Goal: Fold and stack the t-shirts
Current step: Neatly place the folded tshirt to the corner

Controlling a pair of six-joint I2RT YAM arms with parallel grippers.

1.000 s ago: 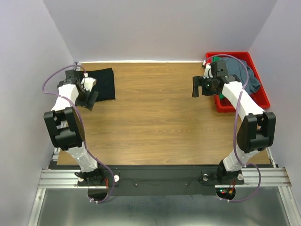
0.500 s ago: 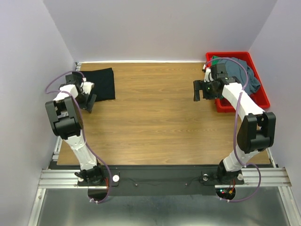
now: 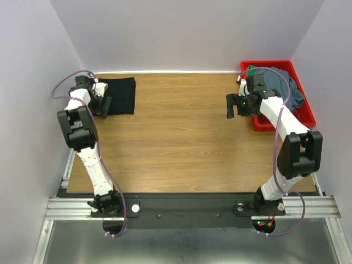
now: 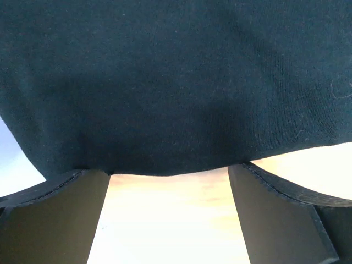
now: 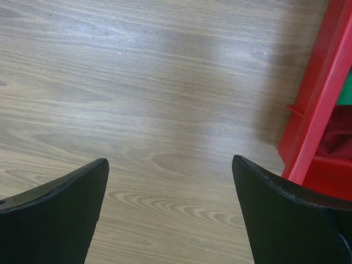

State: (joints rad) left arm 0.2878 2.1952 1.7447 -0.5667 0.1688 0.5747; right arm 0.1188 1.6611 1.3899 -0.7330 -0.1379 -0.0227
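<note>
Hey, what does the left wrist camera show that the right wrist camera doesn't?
Only the left wrist: the black t-shirt fills the upper frame, its edge right at the tips of the left gripper.
Only the right wrist: the red bin wall, off to the right of the right gripper, with a sliver of green cloth inside.
Both: the wooden table seen between open fingers holding nothing.

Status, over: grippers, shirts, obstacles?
Left gripper open at edge of folded black shirt. Right gripper open beside red bin. Grey shirt, green shirt in bin. No obstacle.
</note>
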